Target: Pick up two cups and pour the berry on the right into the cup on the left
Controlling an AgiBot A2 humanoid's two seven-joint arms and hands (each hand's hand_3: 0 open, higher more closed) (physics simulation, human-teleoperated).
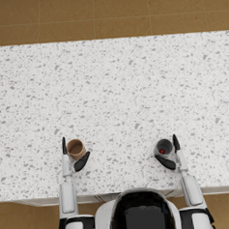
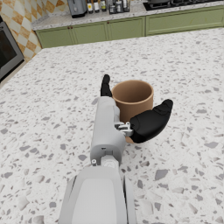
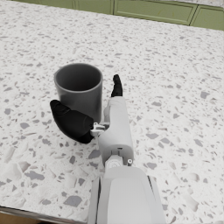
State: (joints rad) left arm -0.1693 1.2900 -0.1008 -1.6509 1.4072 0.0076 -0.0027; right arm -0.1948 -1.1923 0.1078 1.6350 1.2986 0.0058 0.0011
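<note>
A brown paper cup stands upright near the table's front edge on the left. My left hand brackets it, fingers straight along its outer side and thumb spread on the inner side, not closed on it. To the right stands a dark grey cup, upright, with a red berry showing inside in the head view; the right wrist view hides the berry. My right hand brackets this cup the same way, thumb apart from the fingers.
The speckled white table stretches far ahead and to both sides; its front edge lies just behind my wrists. Green cabinets and a dark oven stand beyond the table.
</note>
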